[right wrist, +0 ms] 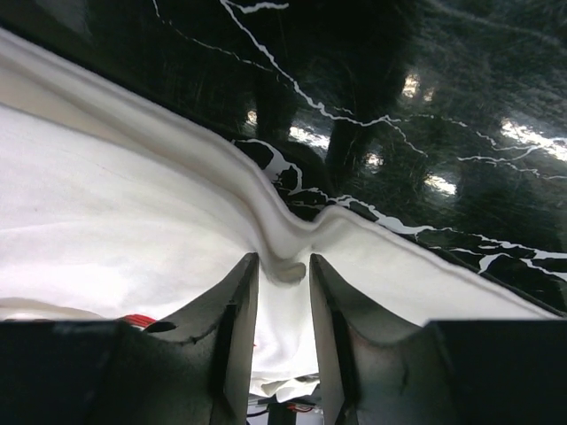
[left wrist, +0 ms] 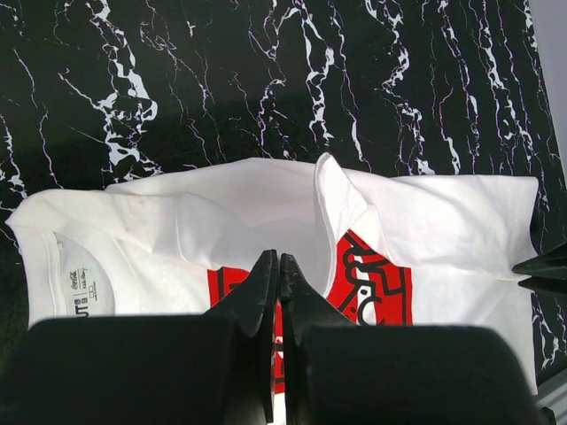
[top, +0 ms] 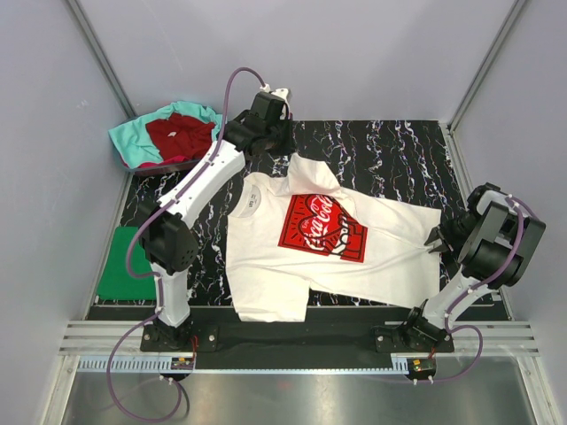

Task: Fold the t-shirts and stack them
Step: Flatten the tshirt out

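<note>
The white t-shirt (top: 266,266) with a red chest print (top: 323,228) lies spread on the black marbled table (top: 390,150), collar to the left and hem to the right. One sleeve is folded over at the far edge. My left gripper (top: 282,142) hangs above that far sleeve, shut and empty. In the left wrist view (left wrist: 279,258) the shirt (left wrist: 443,230) lies well below it. My right gripper (top: 438,239) is at the hem. In the right wrist view (right wrist: 283,261) its fingers are closing on a puckered fold of the white cloth (right wrist: 106,195).
A teal shirt (top: 133,135) and a dark red shirt (top: 182,135) lie crumpled together off the table's far left corner. A green shirt (top: 124,266) lies flat beside the table's left edge. Grey walls close in the sides and back.
</note>
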You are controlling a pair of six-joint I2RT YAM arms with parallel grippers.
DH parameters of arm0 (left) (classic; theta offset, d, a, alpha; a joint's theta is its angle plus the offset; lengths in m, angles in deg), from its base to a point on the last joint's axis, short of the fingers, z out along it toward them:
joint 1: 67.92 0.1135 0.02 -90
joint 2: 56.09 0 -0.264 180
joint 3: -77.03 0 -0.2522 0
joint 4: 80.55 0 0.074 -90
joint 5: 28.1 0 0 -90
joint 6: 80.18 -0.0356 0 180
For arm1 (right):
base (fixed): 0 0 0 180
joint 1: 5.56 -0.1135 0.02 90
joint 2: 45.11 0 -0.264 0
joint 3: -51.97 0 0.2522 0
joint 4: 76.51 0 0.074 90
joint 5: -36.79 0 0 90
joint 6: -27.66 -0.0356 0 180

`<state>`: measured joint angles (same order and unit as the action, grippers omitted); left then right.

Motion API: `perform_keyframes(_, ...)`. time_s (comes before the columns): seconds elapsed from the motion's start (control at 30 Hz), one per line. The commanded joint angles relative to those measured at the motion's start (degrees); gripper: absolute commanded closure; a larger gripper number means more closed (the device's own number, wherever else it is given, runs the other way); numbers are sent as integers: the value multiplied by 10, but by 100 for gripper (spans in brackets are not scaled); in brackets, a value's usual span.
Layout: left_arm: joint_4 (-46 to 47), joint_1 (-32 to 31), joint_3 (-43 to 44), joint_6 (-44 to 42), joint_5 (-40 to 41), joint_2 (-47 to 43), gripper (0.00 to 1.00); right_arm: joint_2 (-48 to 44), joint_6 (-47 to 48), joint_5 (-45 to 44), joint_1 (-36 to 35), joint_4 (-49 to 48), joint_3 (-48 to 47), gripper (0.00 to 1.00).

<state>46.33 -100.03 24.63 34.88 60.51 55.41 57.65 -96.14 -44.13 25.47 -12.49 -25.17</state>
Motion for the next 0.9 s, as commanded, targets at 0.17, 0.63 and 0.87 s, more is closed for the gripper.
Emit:
perform_keyframes(0.17,21,1,15,-5,-13,-16,100,-27,3,0,1,30,-39,66)
perform_keyframes(0.63,17,3,25,-6,-16,-10,100,-5,-2,1,0,12,-32,80)
perform_keyframes(0.87,43,10,31,-11,-26,-4,100,9,-6,12,1,12,-61,100)
